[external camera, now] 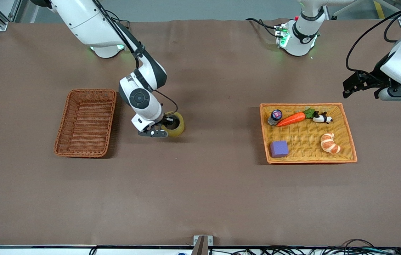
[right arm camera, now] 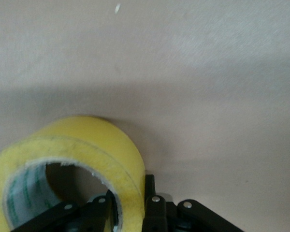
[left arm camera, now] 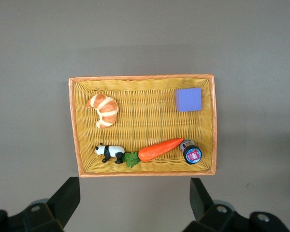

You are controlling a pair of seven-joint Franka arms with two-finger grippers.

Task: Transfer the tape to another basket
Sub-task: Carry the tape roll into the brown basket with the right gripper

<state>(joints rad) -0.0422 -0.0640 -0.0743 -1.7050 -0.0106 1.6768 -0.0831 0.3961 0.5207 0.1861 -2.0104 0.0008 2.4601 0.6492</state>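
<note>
Gripping yellowish tape (right arm camera: 67, 159) wall, grey core: right pincer (right arm camera: 130, 203); left pincer (left arm camera: 134, 203) wide open.

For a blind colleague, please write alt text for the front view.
The right gripper grips the wall of the tape on the table, beside the empty basket. The left gripper waits, open, above the table near a wider basket holding small items.

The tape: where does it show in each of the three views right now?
Front view: the tape sits on the table between the two baskets, beside the reddish-brown basket, with the right gripper on its wall.
Left wrist view: not in it.
Right wrist view: the tape fills the lower corner.
Shared landmark: the right gripper.
</note>
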